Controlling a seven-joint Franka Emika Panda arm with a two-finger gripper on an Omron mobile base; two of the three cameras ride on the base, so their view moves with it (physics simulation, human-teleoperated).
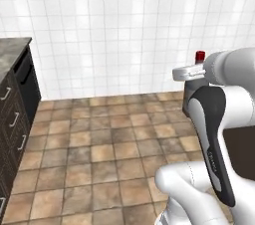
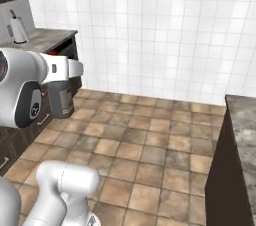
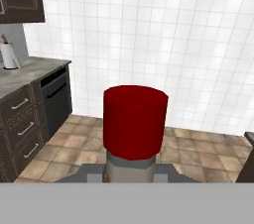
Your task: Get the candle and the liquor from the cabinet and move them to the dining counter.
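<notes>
One bottle in the grip: gripper (image 3: 135, 181) clamped on the liquor (image 3: 135, 121) at its neck, red cap up; bottle hangs upright in mid-air over the tiled floor (image 1: 99, 154), white tiled wall (image 2: 165, 30) behind; marble worktop (image 2: 47, 37) off to the side.

The liquor (image 3: 135, 134) has a smooth matt red cap (image 3: 135, 121) over a grey neck that looks like glass. In the right base view its dark body (image 2: 61, 99) shows a faint sheen. The wall tiles (image 1: 124, 30) are glossy white, the floor tiles (image 2: 150, 140) dull mottled brown stone. The worktop (image 3: 27, 72) looks like veined marble, perhaps polished; the drawer handles (image 3: 21, 104) are shiny metal.
</notes>
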